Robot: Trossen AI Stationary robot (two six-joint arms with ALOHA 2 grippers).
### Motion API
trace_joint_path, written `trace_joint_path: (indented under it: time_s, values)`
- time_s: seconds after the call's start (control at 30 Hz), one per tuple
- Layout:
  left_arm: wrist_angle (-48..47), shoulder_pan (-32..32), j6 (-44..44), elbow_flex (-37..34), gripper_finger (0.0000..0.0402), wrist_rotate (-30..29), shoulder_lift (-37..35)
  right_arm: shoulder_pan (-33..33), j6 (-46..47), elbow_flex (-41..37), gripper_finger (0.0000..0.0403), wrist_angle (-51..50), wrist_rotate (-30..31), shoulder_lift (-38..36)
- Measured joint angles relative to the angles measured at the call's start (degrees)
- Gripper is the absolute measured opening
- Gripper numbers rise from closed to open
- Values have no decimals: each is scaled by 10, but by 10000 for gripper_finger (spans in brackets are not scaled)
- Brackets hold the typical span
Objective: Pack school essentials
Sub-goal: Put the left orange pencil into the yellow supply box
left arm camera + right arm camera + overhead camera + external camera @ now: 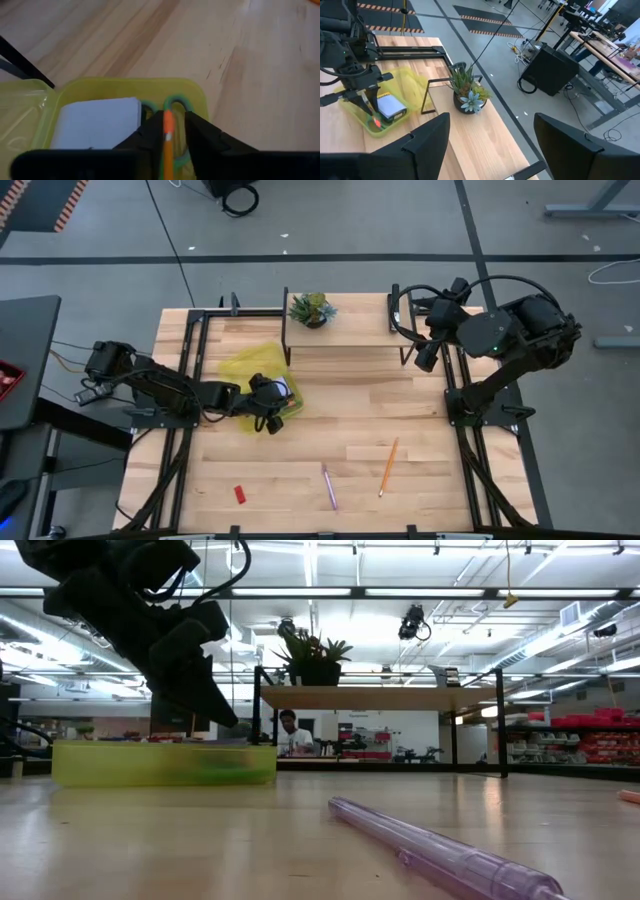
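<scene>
The left gripper (266, 420) hovers over the yellow-green box (232, 368) at nine o'clock on the table, its fingers loosely around an orange pencil (168, 142) above the notepad (97, 122) and scissors (176, 103). Best to spread wider so the pencil drops flat inside. Toward six o'clock lie the eraser (240, 494), pen (328, 486) and another pencil (388, 466). At two o'clock, the right gripper (426, 356) waits, spread.

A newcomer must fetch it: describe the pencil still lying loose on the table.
Start at the wooden table and look to the near edge on the right arm's side. The orange pencil lies there, bare wood around it, slanted. The purple pen beside it is violet and clear, and the red eraser is short and blocky.
</scene>
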Motion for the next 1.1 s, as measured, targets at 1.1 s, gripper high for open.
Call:
trace_joint_path:
  time_s: [1.1]
  values:
    - [-438,-11,-85,121,135,188,-75,0,12,0,293,1,0,0]
